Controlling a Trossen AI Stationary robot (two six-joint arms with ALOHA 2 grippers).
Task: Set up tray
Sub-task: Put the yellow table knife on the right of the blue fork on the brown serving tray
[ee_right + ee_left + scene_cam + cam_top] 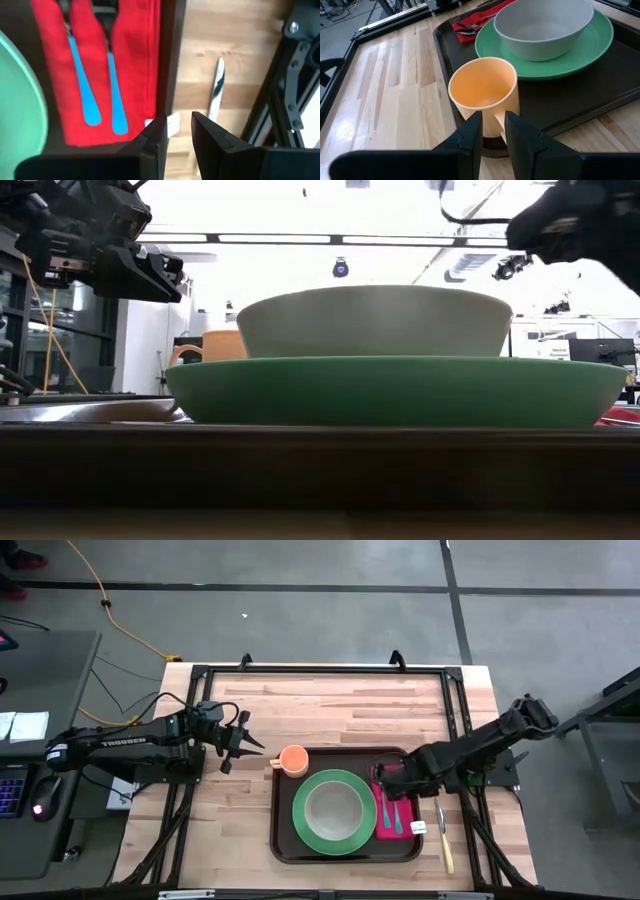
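The dark brown tray point(283, 840) lies on the wooden table. On it are a green plate point(303, 815) with a grey bowl point(335, 808) on top, an orange cup point(293, 760) standing in the far left corner, and a red napkin point(132, 60) bearing two blue-handled utensils point(82, 80). My left gripper point(255, 747) hovers just left of the cup, slightly open. In its wrist view the cup's handle point(498, 122) shows between the fingertips, with a small gap to it in the high view. My right gripper point(175, 127) hangs slightly open over the napkin's far end point(385, 780).
A knife point(443, 835) lies on the bare wood right of the tray, along its right rim point(170, 60). A black metal frame point(320, 670) borders the table's far and side edges. Bare wood stretches far of the tray and to its left.
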